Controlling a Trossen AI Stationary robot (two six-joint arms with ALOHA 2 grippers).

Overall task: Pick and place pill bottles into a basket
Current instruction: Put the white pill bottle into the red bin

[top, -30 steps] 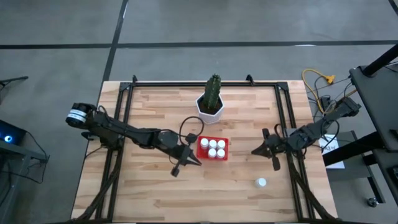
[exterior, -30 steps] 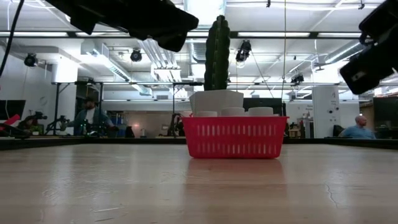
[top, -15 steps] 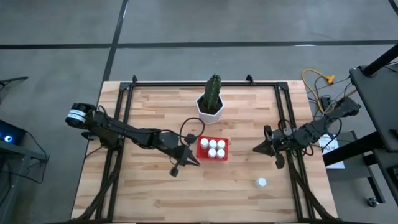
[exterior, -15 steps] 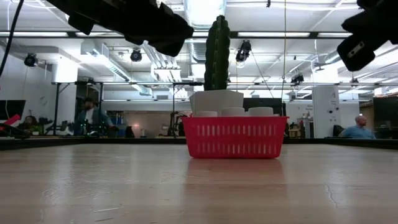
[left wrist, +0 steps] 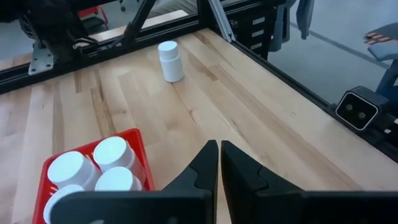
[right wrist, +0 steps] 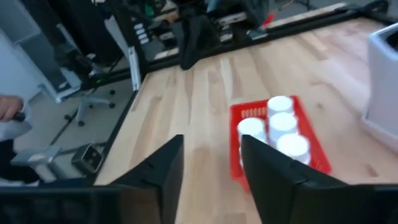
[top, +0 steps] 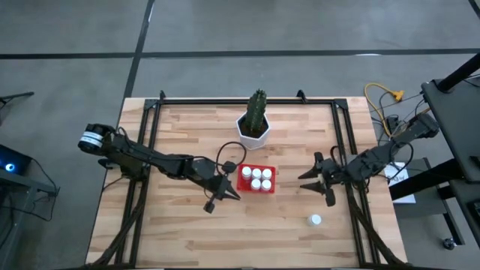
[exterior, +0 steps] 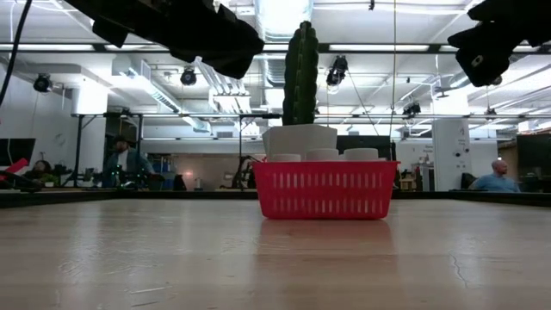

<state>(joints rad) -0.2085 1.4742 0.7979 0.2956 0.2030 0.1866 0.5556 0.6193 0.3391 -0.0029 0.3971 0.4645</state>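
One bottle stands loose near table's front right edge; others sit in basket at mid-table. My right gripper, fingers parted and empty, hangs between basket and right edge, likely readying pickup. My left gripper, pinched shut, empty, waits beside basket.

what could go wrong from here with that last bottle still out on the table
The right gripper, fingers apart, sits away from the loose bottle, so a skewed descent could tip it. The basket holds five bottles, and the shut left gripper waits close beside it, crowding any drop from the right.
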